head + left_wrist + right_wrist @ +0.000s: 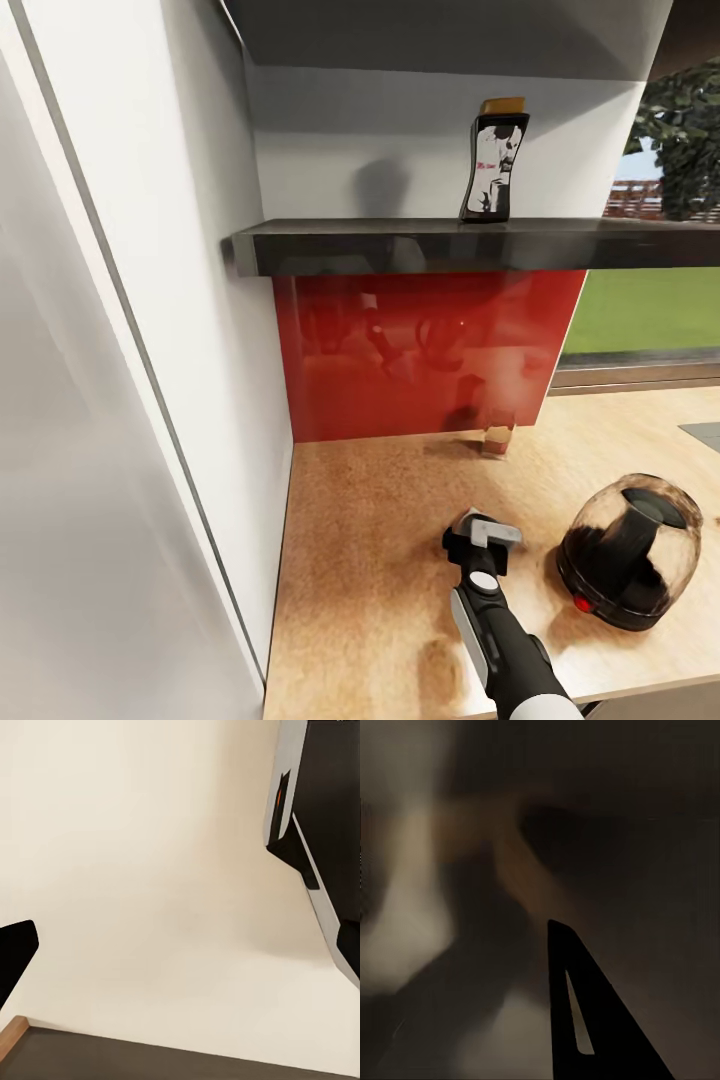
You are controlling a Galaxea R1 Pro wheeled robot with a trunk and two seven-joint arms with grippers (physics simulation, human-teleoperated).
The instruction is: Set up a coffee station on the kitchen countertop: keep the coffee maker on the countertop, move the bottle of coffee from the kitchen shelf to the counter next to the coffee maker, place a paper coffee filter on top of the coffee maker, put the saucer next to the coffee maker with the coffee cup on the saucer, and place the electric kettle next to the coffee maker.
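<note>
The bottle of coffee (495, 160) is standing upright on the dark kitchen shelf (420, 246), well above the electric kettle (630, 550), its yellowish-brown cap up and its white label facing outward. The kettle is sitting on the light wood-tone surface (380, 560) below the shelf and in front of the glossy red backsplash (420, 350). Just beside the kettle, on the side toward the tall white cabinet panel (120, 380), an arm is reaching over the surface with its gripper (482, 535) pointing toward the backsplash; which arm it is and how its jaws are standing cannot be told. In the left wrist view, dark finger parts are showing at the edges against a pale wall, and the jaws' state there cannot be told. The right wrist view is showing one dark finger (585, 1012) against a blur, the jaws' state again unclear.
</note>
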